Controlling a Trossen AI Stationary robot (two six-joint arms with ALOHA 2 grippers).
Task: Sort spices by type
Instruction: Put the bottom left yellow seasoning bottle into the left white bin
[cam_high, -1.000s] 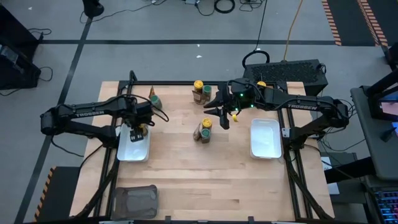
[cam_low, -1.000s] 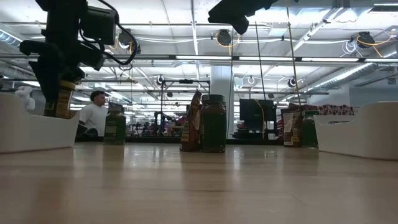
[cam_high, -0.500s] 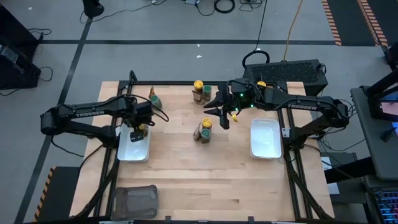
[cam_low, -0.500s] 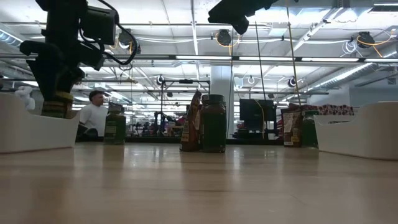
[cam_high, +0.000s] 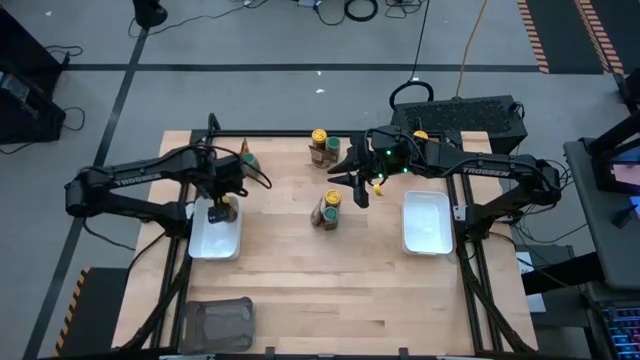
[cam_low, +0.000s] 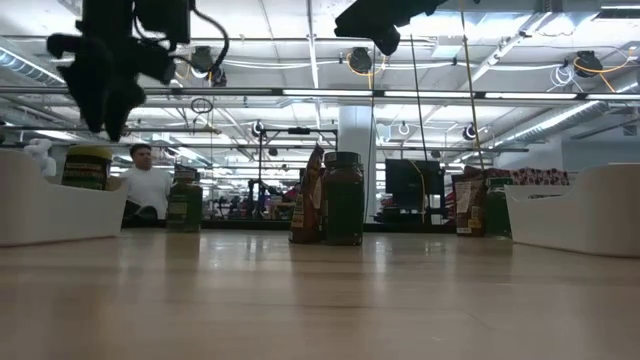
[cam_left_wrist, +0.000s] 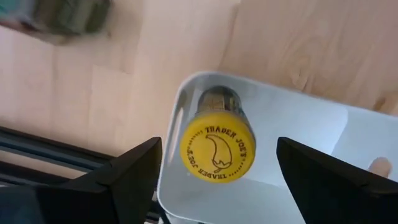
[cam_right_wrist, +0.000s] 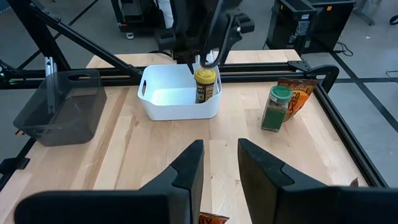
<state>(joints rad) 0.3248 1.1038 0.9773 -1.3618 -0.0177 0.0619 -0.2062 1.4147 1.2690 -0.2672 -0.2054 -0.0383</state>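
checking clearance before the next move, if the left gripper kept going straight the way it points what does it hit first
The left gripper, open, points down at the yellow-lidded jar standing in the white tray. It would likely meet that lid first.

The yellow lid (cam_left_wrist: 217, 149) of the jar directly below the left gripper (cam_left_wrist: 217, 171) bears "TRADER JOE'S" printed in a ring around a small emblem. "TROSSEN" is lettered along the left arm (cam_high: 135, 180) and the right arm (cam_high: 490, 169).
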